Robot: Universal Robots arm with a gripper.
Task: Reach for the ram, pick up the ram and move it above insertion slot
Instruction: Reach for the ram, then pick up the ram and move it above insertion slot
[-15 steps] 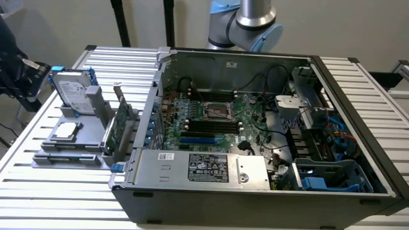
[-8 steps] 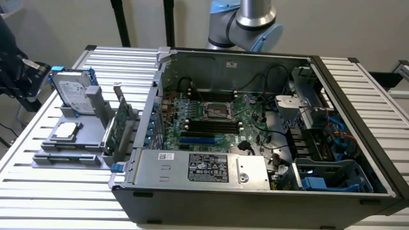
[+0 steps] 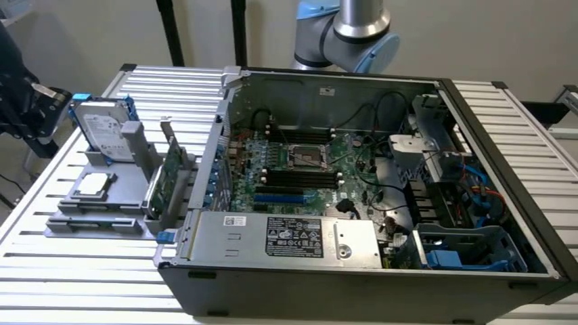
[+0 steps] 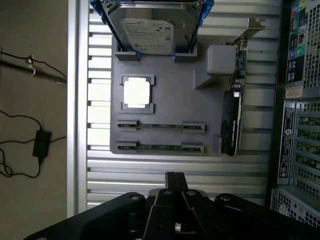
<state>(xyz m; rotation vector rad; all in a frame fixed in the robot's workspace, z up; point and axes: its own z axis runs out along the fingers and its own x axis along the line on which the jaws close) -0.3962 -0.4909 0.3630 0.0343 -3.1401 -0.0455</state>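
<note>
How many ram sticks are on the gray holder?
2. Both lie side by side in slots of the holder: one ram next to the chip, the other ram at the holder's edge. None seems hidden.

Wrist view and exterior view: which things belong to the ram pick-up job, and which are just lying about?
Job: gripper; nearer ram stick; farther ram stick, both in the grey holder; dark memory slots.
Lying about: hard drive; processor chip; green card with bracket; power supply.

Printed labels on the power supply (image 3: 294,238) and hard drive (image 4: 150,31), none legible.
</note>
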